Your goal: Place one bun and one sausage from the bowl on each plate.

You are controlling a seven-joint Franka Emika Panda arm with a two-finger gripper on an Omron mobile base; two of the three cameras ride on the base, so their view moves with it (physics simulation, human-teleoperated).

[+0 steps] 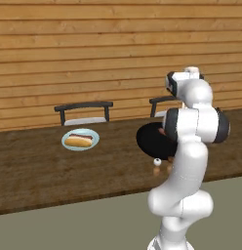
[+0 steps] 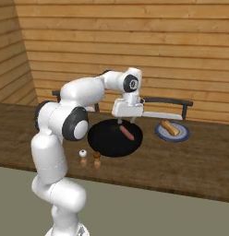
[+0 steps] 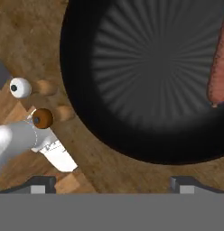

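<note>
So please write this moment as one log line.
hand: open, above bowl | sausage: in bowl | pale plate: bun with sausage | dark plate: bun only

bowl (image 1: pixel 147 139) half behind arm, sausage (image 3: pixel 218 67) cropped, perhaps

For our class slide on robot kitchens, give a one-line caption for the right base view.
End effector open above the black bowl holding one sausage; a bun lies on the blue-grey plate.

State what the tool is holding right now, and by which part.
Nothing. The tool hangs open above the bowl; the sausage lies loose inside it.
</note>
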